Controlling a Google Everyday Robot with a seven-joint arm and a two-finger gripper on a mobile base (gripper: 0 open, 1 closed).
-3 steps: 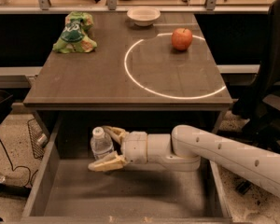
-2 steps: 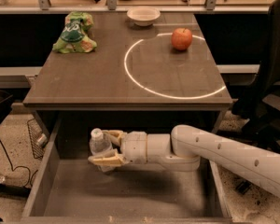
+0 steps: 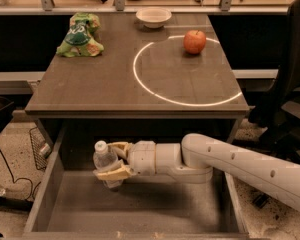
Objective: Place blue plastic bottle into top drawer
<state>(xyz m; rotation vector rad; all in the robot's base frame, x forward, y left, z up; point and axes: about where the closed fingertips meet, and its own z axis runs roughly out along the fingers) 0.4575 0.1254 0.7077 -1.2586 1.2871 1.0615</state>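
The blue plastic bottle (image 3: 104,160), clear with a white cap, stands upright inside the open top drawer (image 3: 155,209), at its back left. My gripper (image 3: 111,160) reaches in from the right and its two pale fingers (image 3: 113,173) are closed around the bottle's body. The bottle's base is at or just above the drawer's flat bottom; I cannot tell whether it touches. The white arm (image 3: 240,166) runs across the drawer's right side.
On the desk top (image 3: 100,84) lie a green snack bag (image 3: 81,35) at the back left, a white bowl (image 3: 153,17) at the back, and a red apple (image 3: 195,41) inside a white circle. A dark chair (image 3: 290,84) stands at the right.
The gripper and bottle have moved slightly left in the drawer. The grip on the bottle is newly closed.
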